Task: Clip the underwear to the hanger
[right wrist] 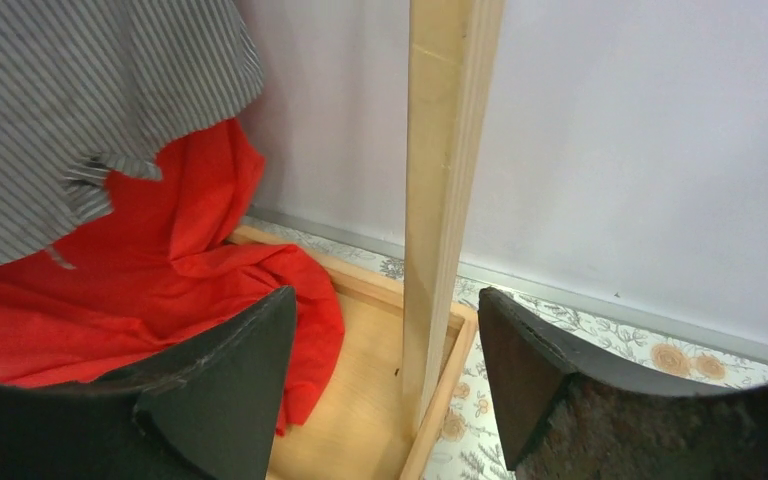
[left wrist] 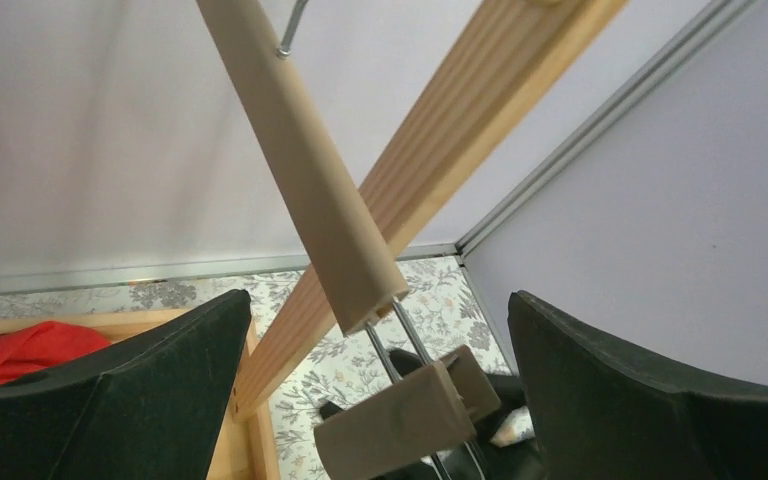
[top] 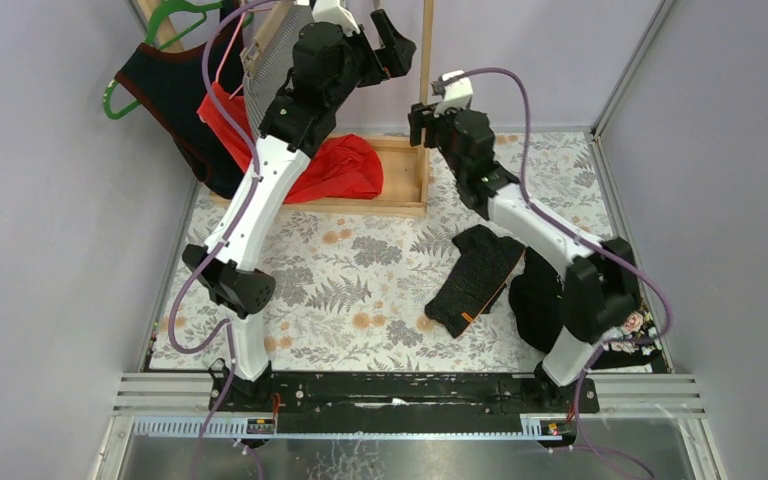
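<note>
the table [top: 360,260] has a cloth with fern and flower print. at its far side stands a wooden rack [top: 400,205] with a flat frame base and one upright post [right wrist: 440,200].

the left arm goes from its base up over a bent elbow and reaches high to the top of the rack. the right arm bends at its elbow near the right edge and stretches its forearm toward the post.

a dark garment [top: 175,100] hangs on a green hanger [top: 175,15] at the far left. a red cloth [top: 345,165] lies in the rack base, and a grey striped cloth [top: 270,80] hangs above it.

the underwear [top: 475,280] is black and lies flat on the table, just beside the right arm, well apart from the rack. another black piece [top: 535,300] lies partly under that arm.

the wooden hanger [left wrist: 310,170] hangs tilted in front of the left gripper [left wrist: 380,300], whose jaws stand wide apart and hold nothing. below the bar end, a wooden clip [left wrist: 400,415] sits on two thin metal rods. the right gripper [right wrist: 386,292] also has its jaws apart; the post shows in the gap, and it does not touch the fingers [right wrist: 230,370].

a small orange tag [top: 467,317] is at the edge of the underwear, too small to read.
</note>
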